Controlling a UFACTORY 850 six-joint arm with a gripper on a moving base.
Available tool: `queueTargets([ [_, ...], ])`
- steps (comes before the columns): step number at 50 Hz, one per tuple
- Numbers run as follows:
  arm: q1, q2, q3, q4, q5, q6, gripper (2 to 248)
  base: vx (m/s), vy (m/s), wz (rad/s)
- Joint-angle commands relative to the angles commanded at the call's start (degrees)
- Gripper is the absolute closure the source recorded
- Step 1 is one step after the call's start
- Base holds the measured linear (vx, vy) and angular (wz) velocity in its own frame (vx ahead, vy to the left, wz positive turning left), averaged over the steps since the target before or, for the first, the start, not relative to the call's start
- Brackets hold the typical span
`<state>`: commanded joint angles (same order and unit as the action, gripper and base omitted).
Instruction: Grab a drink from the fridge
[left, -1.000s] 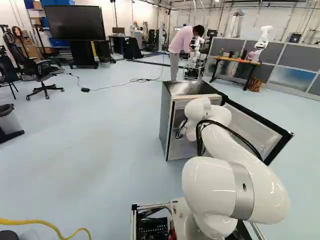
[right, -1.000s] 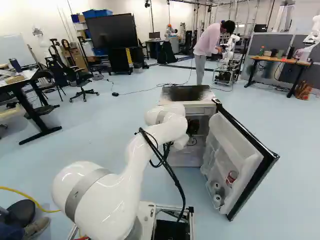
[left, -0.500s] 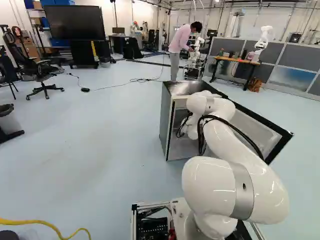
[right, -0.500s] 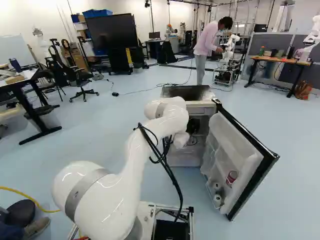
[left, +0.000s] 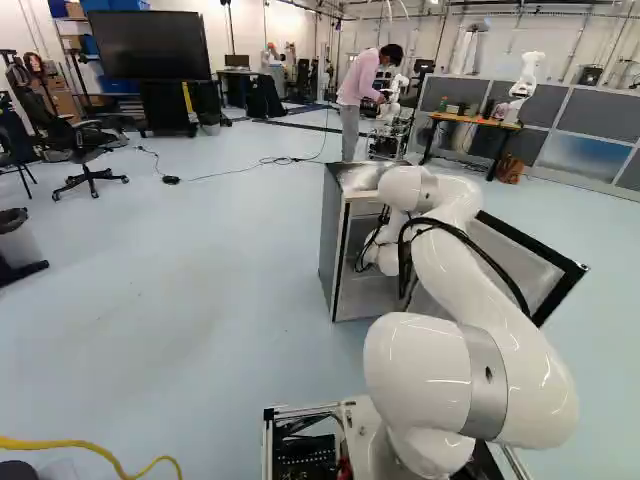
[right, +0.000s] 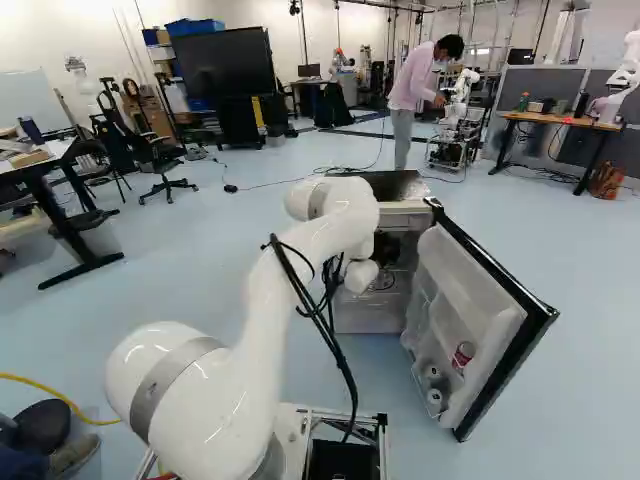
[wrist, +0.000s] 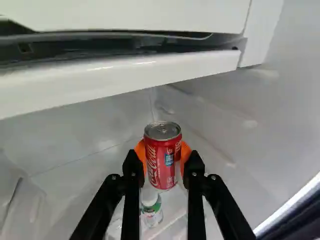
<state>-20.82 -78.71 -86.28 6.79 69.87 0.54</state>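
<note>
Pincer (wrist: 163, 154) grips red can (wrist: 162, 162), wrist view only.

red can (wrist: 161, 157), orange pads (wrist: 140, 152), white arm (right: 300, 265)

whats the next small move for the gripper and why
Probably ease the gripper straight back out, keeping level: its orange pads press the red can from both sides, the fridge door stands open, and a white ledge overhead makes lifting high look risky.
</note>
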Motion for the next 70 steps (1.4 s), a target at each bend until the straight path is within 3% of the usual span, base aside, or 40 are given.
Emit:
queueTargets([
  [36, 0.74, 9.38, 16.61, 0.00, 0.00, 0.00, 161, 0.000, 0.000, 0.000],
  [70, 2.21, 22.31, 33.46, 0.00, 0.00, 0.00, 161, 0.000, 0.000, 0.000],
])
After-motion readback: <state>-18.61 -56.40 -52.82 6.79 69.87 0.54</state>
